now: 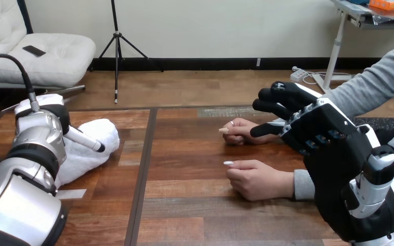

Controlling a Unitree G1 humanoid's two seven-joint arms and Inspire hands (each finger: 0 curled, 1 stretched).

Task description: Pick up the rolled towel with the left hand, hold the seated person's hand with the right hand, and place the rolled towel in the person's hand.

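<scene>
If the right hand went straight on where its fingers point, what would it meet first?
That can't be told for sure: in the picture the person's farther hand lies just ahead of the right hand, but the right hand's height above that hand is unclear, so it might meet it or pass over it.

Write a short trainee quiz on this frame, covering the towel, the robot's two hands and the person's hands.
1. Fill in: the person's farther hand and nearer hand both rest on the brown wooden ____.
2. What does the robot's left hand touch? A) the white rolled cloth towel B) the person's nearer hand C) nothing
3. True or false: the robot's right hand carries the towel.
Key: 1 table; 2 A; 3 false.
</scene>
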